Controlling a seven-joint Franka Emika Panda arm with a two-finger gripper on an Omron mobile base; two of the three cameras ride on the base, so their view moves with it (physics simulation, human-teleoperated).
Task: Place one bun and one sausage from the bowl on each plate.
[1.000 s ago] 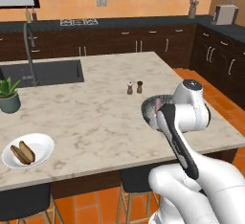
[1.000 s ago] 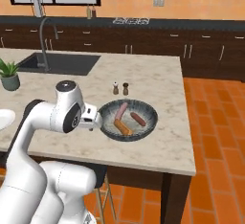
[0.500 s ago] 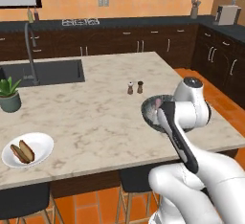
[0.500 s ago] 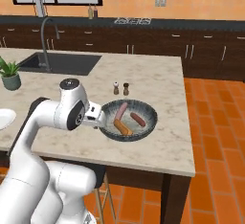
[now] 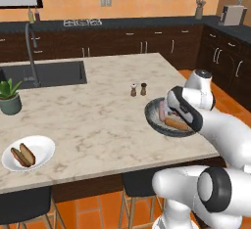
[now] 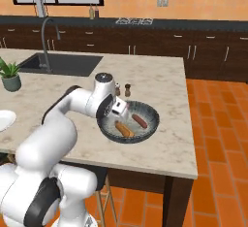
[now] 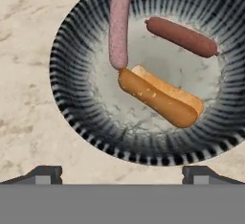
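Observation:
The dark streaky bowl [image 7: 72, 74] lies right below my open gripper [image 7: 122, 175], whose fingertips [image 7: 45, 174] stand wide apart with nothing between them. In it are a tan bun [image 7: 160, 96], a pale pink sausage [image 7: 118, 29] and a dark red-brown sausage [image 7: 182, 36]. From the right base view the gripper [image 6: 117, 114] hangs over the left rim of the bowl [image 6: 151, 124], near the bun [image 6: 124, 129]. The white plate [image 5: 44, 145] at the counter's near left carries only a bun. The wood plate is out of view.
Salt and pepper shakers [image 5: 138, 89] stand just behind the bowl [image 5: 152, 121]. A potted plant [image 5: 10, 98] and the sink [image 5: 44, 74] with its tap are at the far left. The counter's edge runs close to the right of the bowl.
The hand has swung from beside the bowl toward it and now hovers over its rim. The food in the bowl and on the white plate has stayed put.

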